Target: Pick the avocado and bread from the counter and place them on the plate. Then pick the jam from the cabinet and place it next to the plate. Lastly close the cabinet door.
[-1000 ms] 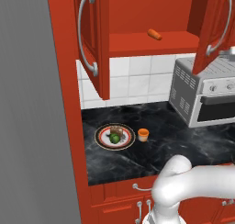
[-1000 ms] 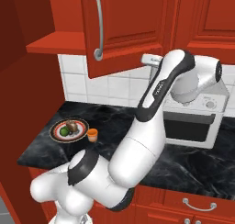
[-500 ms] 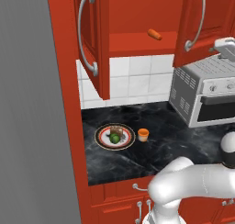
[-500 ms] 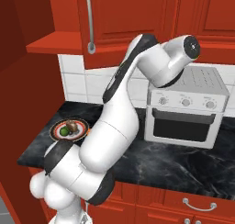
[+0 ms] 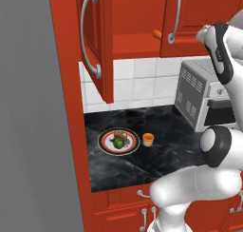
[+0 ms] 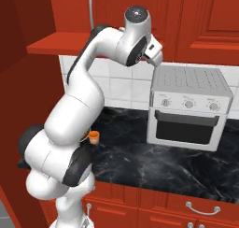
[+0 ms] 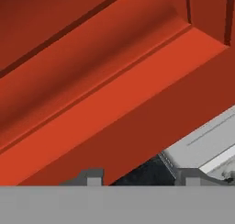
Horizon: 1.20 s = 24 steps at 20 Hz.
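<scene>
Black marble table (image 5: 156, 159) carries the plate (image 5: 105, 146), with avocado (image 5: 118, 142) and bread (image 5: 121, 134) both on it, so that part looks done. Just beside the plate stands the jam (image 5: 148, 139), apart from it, so that looks done too. Left is the cabinet door (image 5: 95, 41), which stands open; the right door (image 5: 199, 17) looks nearly shut. Up by the cabinet's lower edge, the hand (image 7: 140, 179) holds nothing, its fingertips apart. A toaster oven (image 6: 189, 108) sits on the table to the right, white tiles behind.

Raised arm, claw (image 7: 140, 176) tips apart
</scene>
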Motion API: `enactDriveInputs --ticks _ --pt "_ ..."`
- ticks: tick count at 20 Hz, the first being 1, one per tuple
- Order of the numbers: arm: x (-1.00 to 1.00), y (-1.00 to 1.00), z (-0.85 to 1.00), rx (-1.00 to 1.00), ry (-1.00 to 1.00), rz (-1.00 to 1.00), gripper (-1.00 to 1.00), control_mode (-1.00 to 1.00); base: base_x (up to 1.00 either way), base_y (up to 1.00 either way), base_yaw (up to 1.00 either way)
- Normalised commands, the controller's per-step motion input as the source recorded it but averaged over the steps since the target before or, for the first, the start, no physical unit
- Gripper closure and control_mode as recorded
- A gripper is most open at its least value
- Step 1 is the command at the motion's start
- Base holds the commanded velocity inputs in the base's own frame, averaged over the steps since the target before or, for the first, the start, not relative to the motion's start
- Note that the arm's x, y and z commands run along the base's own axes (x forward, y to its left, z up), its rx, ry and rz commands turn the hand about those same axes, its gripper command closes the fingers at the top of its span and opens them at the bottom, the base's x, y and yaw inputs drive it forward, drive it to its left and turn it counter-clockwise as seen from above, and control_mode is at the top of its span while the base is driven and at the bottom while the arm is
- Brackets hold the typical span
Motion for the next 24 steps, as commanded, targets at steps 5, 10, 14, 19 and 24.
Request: enactDriveInputs --ticks 5,10,14,19,24 --pt "0.96 0.63 -0.27 -0.03 0.02 -0.44 -1.00 -1.00 0.00 0.00 0.00" --pt "0.76 0.15 -0.50 0.00 0.00 -0.35 -1.00 -1.00 0.00 0.00 0.00" --pt "0.04 0.07 -0.18 0.00 0.00 -0.27 -1.00 -1.00 0.00 0.00 0.00" --pt "-0.39 0.09 0.00 0.00 0.00 -0.26 -1.00 -1.00 0.00 0.00 0.00" --pt "-0.80 0.12 0.00 0.00 0.00 -0.17 -1.00 -1.00 0.00 0.00 0.00"
